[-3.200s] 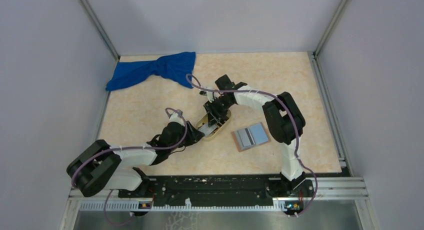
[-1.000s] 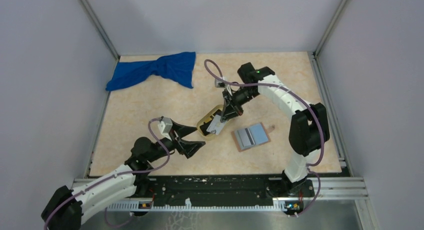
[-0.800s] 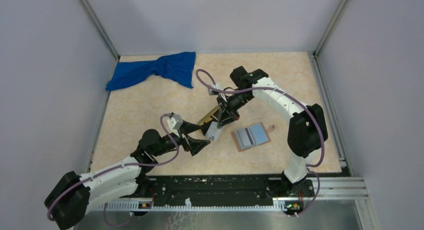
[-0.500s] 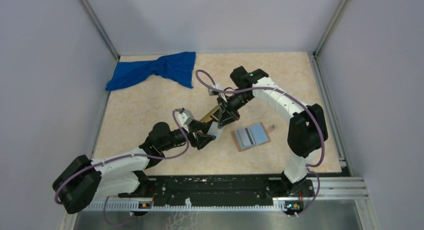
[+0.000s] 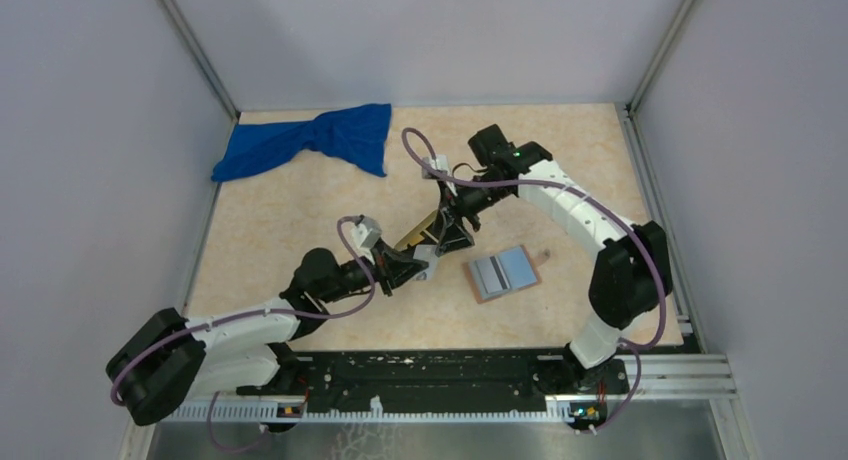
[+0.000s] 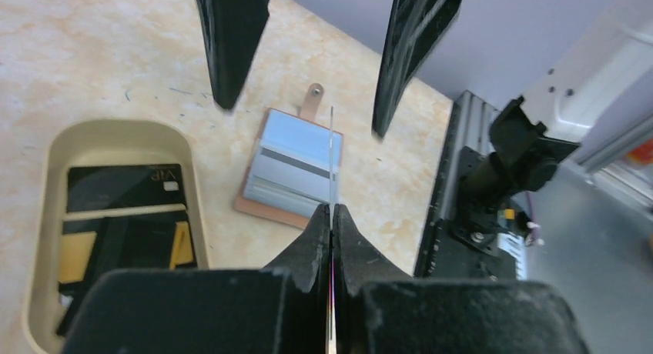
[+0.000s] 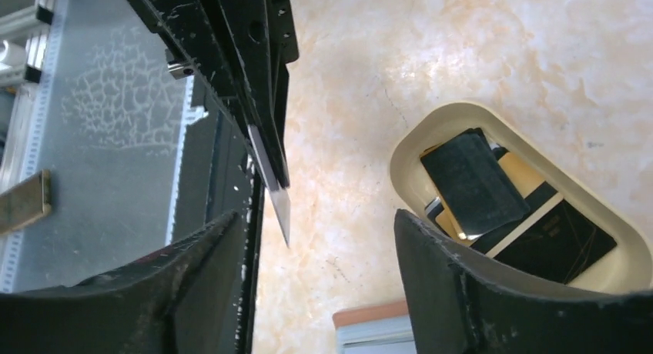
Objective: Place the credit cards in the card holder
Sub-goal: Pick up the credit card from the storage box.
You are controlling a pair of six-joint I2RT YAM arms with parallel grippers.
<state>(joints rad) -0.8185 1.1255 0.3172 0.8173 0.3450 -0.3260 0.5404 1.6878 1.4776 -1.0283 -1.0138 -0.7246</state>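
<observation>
Left fingers (image 6: 312,242) are clamping one card (image 6: 332,150) edge-on, right fingers (image 6: 231,38) are standing open around it, holder (image 6: 289,161) lying open, seemingly unfilled, more cards (image 6: 119,186) waiting in the tray (image 6: 115,129).

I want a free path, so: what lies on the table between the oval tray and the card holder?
Nothing: the left wrist view shows bare table between tray and card holder.
</observation>
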